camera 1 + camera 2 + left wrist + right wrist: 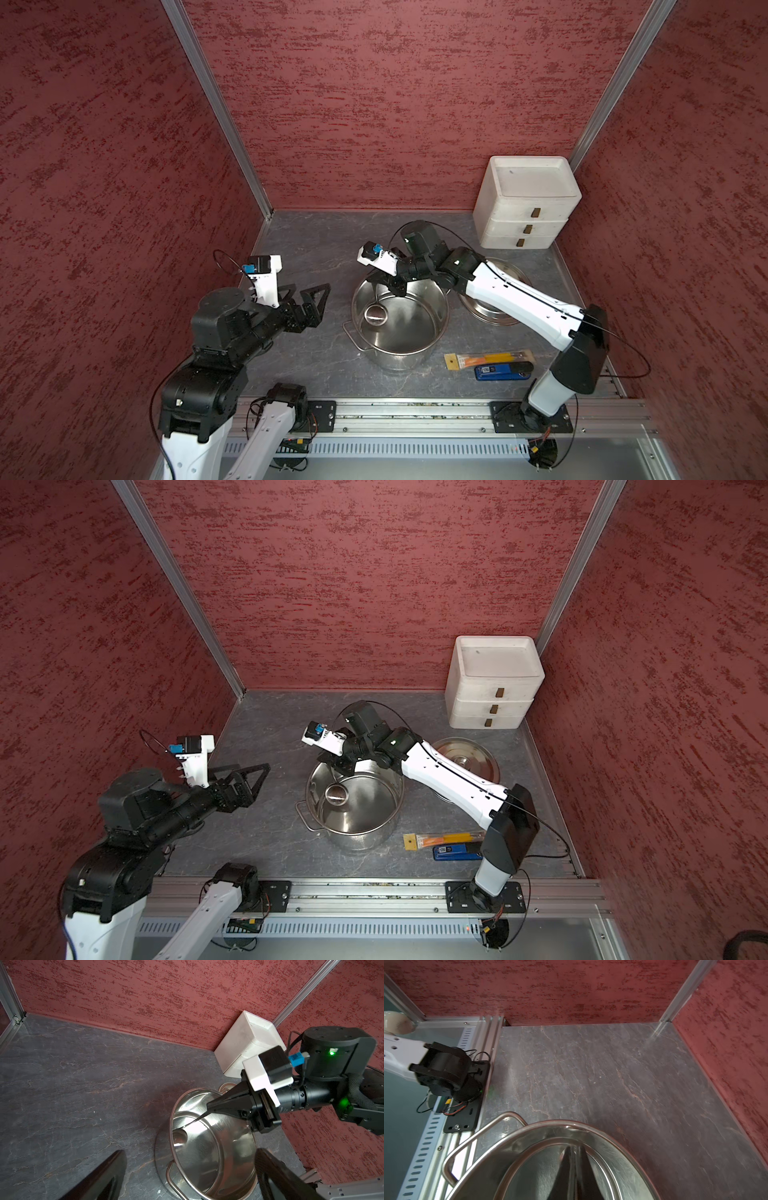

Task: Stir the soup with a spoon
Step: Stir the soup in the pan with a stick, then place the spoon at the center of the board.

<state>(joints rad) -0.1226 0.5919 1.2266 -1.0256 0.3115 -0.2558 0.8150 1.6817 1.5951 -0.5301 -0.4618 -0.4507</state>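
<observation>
Stirring looks begun but unfinished: the right gripper [208, 1108], jaws clamped on the handle of the spoon [375, 314], holds its scoop low inside the uncovered pot [399, 361], while the left gripper [306, 294] hangs beside the pot, jaws wide apart.

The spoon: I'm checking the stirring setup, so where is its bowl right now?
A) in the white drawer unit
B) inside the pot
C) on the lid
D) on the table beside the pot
B: in a top view the spoon has its round bowl down inside the pot, with its thin handle pinched by the shut right gripper.
</observation>
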